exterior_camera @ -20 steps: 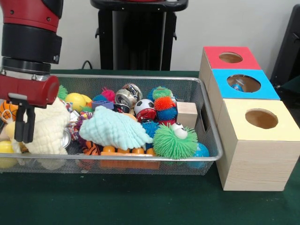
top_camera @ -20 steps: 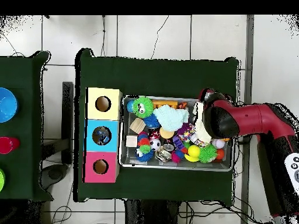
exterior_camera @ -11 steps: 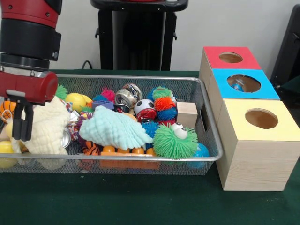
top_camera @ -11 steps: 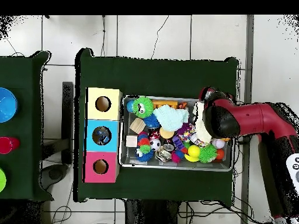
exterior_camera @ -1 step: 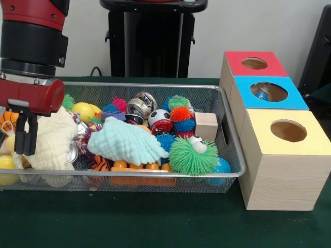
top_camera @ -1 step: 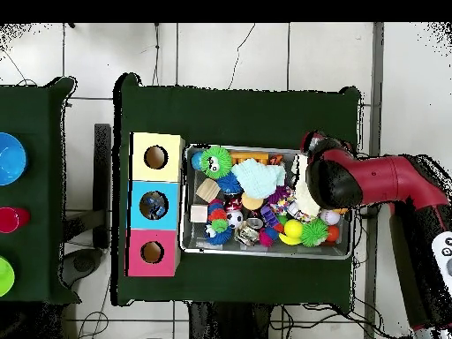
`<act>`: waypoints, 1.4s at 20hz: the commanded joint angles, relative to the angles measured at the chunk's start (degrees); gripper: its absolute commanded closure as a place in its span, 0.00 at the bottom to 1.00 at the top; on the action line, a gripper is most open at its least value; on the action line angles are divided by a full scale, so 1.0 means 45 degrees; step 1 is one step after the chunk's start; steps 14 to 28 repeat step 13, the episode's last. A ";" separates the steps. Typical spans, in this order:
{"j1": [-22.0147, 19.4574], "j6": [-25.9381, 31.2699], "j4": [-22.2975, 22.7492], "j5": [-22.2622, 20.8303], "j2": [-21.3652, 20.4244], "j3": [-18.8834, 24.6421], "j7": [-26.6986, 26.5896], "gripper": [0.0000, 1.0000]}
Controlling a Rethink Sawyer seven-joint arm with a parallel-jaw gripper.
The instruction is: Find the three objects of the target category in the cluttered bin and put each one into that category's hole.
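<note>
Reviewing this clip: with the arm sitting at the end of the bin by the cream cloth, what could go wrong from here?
Likely risks: the gripper hovers above the cream cloth, so a grasp may catch cloth rather than a toy. The mesh bin wall is close beside it, so a sideways move could strike it. The clutter hides what lies underneath.

The arm comes down over the bin's left end, and the gripper hangs above a cream cloth there. In the bin's middle lies a mint cloth, with an orange block under it at the front wall. A green spiky ball with an eye sits at the bin's front right. A wooden cube rests by the bin's right wall. Right of the bin stand three boxes: yellow, blue, red.
</note>
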 commanded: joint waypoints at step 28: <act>0.0188 0.0848 0.0729 -0.0153 0.0087 0.0238 -0.3508 1.00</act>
